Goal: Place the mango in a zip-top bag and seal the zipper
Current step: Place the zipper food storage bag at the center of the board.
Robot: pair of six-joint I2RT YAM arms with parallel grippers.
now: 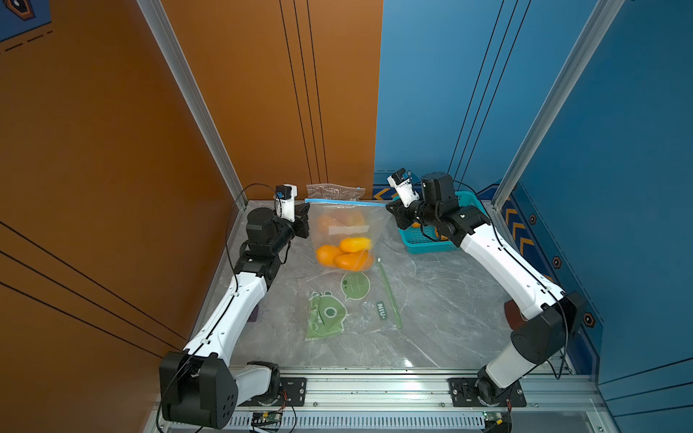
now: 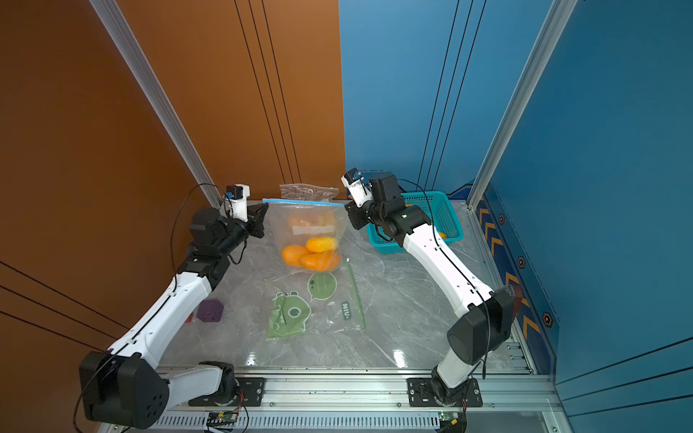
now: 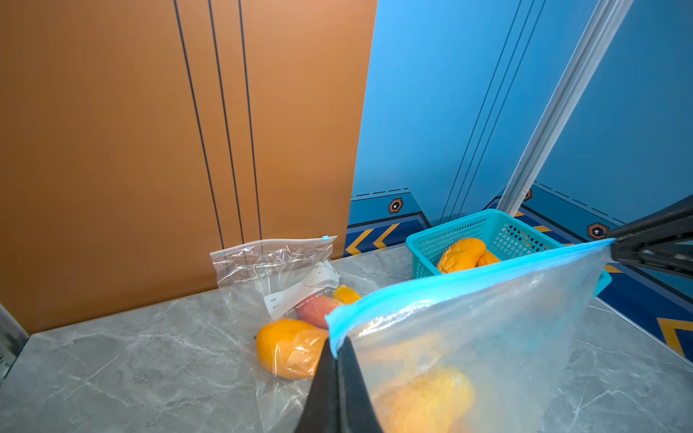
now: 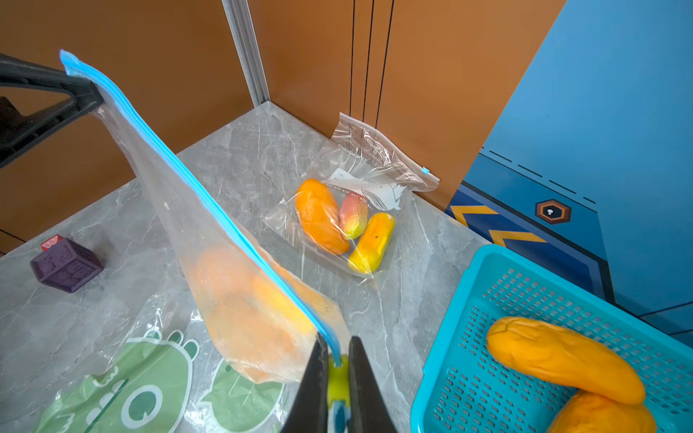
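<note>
At about 10 o'clock on my desk (image 1: 431,300), the left tool (image 1: 305,216) is pinched fully closed on the left end of the blue zipper (image 1: 345,203). It holds the clear zip-top bag (image 1: 339,225) upright at 12 o'clock, with orange mangoes (image 1: 347,251) sagging in its bottom. At 1 o'clock the right tool (image 4: 335,361) is nipped down onto the yellow-green zipper slider (image 4: 337,378) at the strip's other end, the zipper stretched taut between both tools. Just beyond it, at 2 o'clock, I see the teal basket (image 1: 425,243) with two loose mangoes (image 4: 562,358) inside.
</note>
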